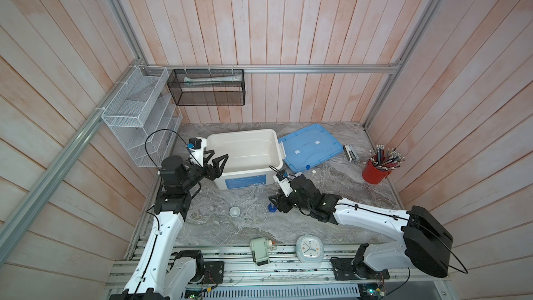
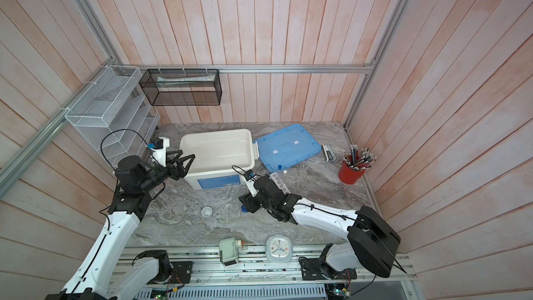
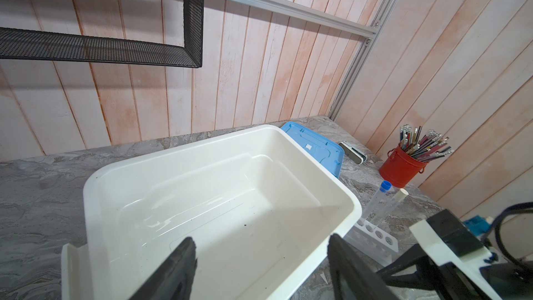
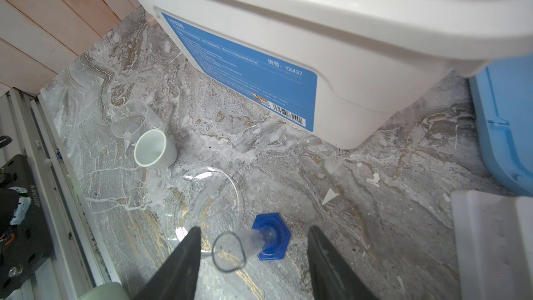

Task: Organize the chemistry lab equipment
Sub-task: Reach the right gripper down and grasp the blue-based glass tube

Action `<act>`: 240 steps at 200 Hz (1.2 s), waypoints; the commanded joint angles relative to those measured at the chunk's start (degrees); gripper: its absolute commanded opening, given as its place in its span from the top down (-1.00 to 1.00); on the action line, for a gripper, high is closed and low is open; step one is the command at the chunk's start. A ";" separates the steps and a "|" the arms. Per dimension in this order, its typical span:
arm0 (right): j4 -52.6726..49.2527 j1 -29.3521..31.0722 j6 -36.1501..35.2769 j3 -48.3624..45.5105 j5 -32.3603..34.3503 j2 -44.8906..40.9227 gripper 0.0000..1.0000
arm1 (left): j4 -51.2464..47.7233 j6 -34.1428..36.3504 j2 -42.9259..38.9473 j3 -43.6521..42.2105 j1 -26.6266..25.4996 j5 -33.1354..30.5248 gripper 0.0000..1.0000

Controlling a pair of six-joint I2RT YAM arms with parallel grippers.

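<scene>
Front-middle of the desk, task thing: small clear cylinder on a blue hexagonal base point(image 4: 256, 240) stands on the grey marble-patterned desk point(image 1: 216, 232), just right of a clear round dish point(image 4: 207, 197). Whether base and dish touch cannot be told.
Toward the left edge: small white cup point(image 4: 155, 148) and small clear cup point(image 4: 129, 119), close together beyond the dish.
Behind: open white plastic bin point(image 1: 245, 151) with a blue label, mid-desk. A blue plastic lid point(image 1: 310, 147) lies flat at its right.
Rack: white six-hole rack point(image 2: 278, 181) right of the bin holds a blue-capped clear tube point(image 3: 375, 204) and a white-capped clear tube point(image 3: 390, 209), both leaning.
Right edge: red cup of pencils point(image 1: 375, 173).
Front edge: pale round-faced clock point(image 1: 309, 248).
In the way: the dish lies close by one finger.
Right gripper point(image 4: 253, 258): arm stretched low from the right, jaws parted either side of the cylinder, gaps on both sides, nothing gripped.
Left gripper point(image 3: 259, 266): raised over the bin's left end, jaws spread wide, empty.
</scene>
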 commanded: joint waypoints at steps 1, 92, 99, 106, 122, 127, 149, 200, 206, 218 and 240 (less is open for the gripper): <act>2.07 0.48 -0.34 1.73 -0.70 1.42 -0.15 | 1.32 0.79 -1.06 -0.93 -0.20 1.32 -0.46; 2.97 0.79 -0.18 2.17 0.21 3.66 0.32 | 1.16 0.74 -0.70 -0.88 -0.20 0.97 -0.46; 2.75 0.87 -0.29 2.34 0.28 3.82 0.36 | 1.15 0.79 -0.79 -0.87 -0.20 0.89 -0.47; 2.54 0.95 -0.35 2.50 0.49 3.88 0.40 | 1.15 0.79 -0.88 -0.95 -0.20 0.96 -0.47; 2.05 1.04 -0.57 2.77 0.70 3.97 0.51 | 1.15 0.73 -0.90 -0.94 -0.20 0.88 -0.46; 1.85 1.12 -0.64 2.91 0.85 4.02 0.54 | 1.16 0.77 -0.87 -0.92 -0.20 0.88 -0.47; 0.59 1.30 -0.99 3.47 1.17 3.86 0.67 | 1.10 0.75 -0.78 -0.91 -0.20 0.97 -0.47; -7.65 1.39 -4.03 8.17 2.62 3.91 0.80 | 1.15 0.79 -0.98 -0.96 -0.20 1.06 -0.47; -8.99 1.39 -4.80 9.14 3.06 3.82 0.81 | 1.15 0.79 -0.98 -0.96 -0.20 0.98 -0.46; -12.56 1.40 -6.68 11.22 4.04 3.54 0.82 | 1.08 0.74 -1.07 -0.90 -0.20 0.99 -0.46; -19.76 1.39 -9.60 16.48 5.07 2.47 0.83 | 1.22 0.79 -1.16 -0.89 -0.20 0.97 -0.46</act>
